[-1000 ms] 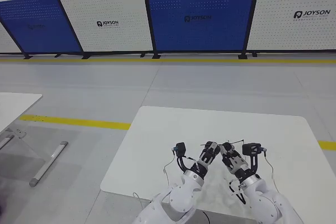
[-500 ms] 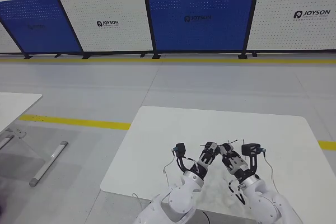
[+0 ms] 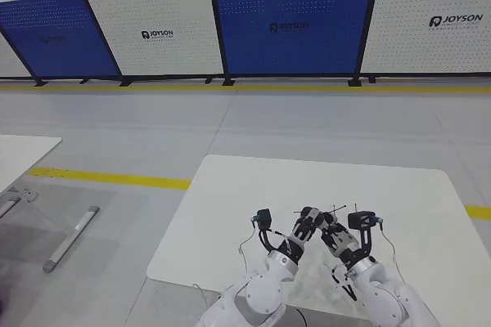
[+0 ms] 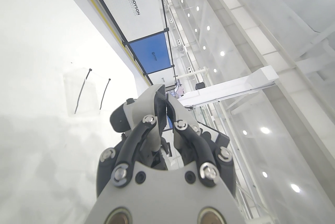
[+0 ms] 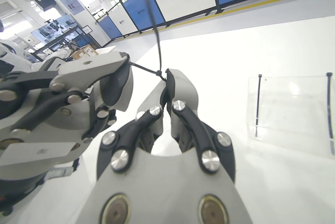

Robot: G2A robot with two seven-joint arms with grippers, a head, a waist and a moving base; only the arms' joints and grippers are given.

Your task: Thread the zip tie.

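As the right pincer (image 5: 165, 78) has edged sideways toward the left pincer (image 5: 127, 62) over the last second, the gap between them has narrowed; I judge the tail is being fed through the head, so threading is under way; both pincers are clamped on the zip tie (image 5: 155, 26), one strand bridging their tips, the other rising above the right one's; both forearms converge over the table (image 3: 229, 204), tips raised, nearly touching.
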